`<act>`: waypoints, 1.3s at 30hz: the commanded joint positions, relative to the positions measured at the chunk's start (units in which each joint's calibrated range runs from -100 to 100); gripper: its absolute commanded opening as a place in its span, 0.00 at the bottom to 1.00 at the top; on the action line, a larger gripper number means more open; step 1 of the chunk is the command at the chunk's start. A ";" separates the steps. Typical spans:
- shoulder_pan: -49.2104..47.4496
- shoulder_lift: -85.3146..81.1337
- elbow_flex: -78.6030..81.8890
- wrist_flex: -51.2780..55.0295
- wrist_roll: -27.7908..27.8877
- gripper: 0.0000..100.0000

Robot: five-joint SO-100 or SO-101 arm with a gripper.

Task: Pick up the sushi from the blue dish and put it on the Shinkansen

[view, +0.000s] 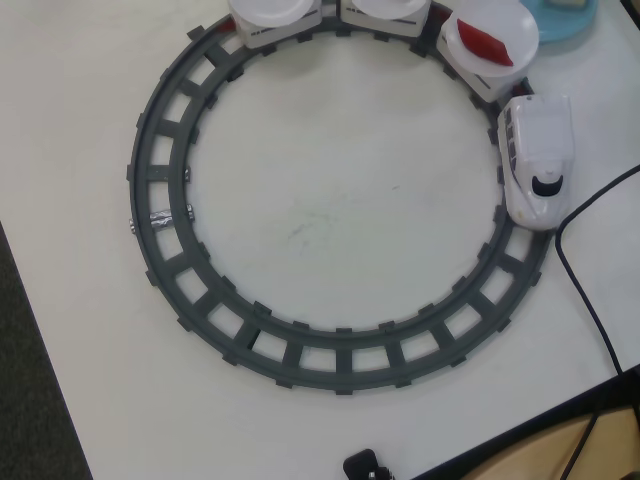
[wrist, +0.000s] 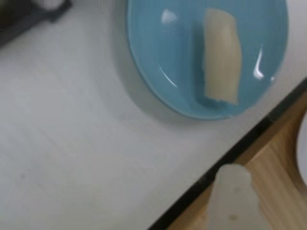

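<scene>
In the wrist view, the pale cream sushi [wrist: 221,55] lies lengthwise on the blue dish [wrist: 158,43], near the table's black edge. My gripper [wrist: 268,160] hangs below the dish, over the table edge. One white finger [wrist: 232,196] shows, a second white part sits at the right border, and the gap between them is wide and holds nothing. In the overhead view, the blue dish [view: 585,28] is cut by the top right corner, with a sliver of sushi [view: 566,3]. The white Shinkansen [view: 536,160] stands on the right of the track. The arm is out of that view.
A grey ring track [view: 165,230] fills the white table. Behind the train, one car's white plate [view: 520,30] carries a dark red piece [view: 484,45]; two more plates [view: 272,12] [view: 390,8] follow. A black cable [view: 585,290] runs at the right, close to the table edge [view: 520,435].
</scene>
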 commanded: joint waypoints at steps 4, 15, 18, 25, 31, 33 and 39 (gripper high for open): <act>-0.33 13.70 -17.26 2.81 -2.45 0.31; -0.24 34.25 -29.74 2.81 -1.87 0.31; -0.24 37.17 -30.10 2.81 -1.87 0.31; -0.50 40.84 -30.19 1.36 -1.82 0.31; -0.24 43.52 -30.10 -1.21 -1.82 0.23; -0.24 44.77 -30.10 -1.89 -1.82 0.18; -0.15 45.27 -30.10 -1.98 -1.82 0.02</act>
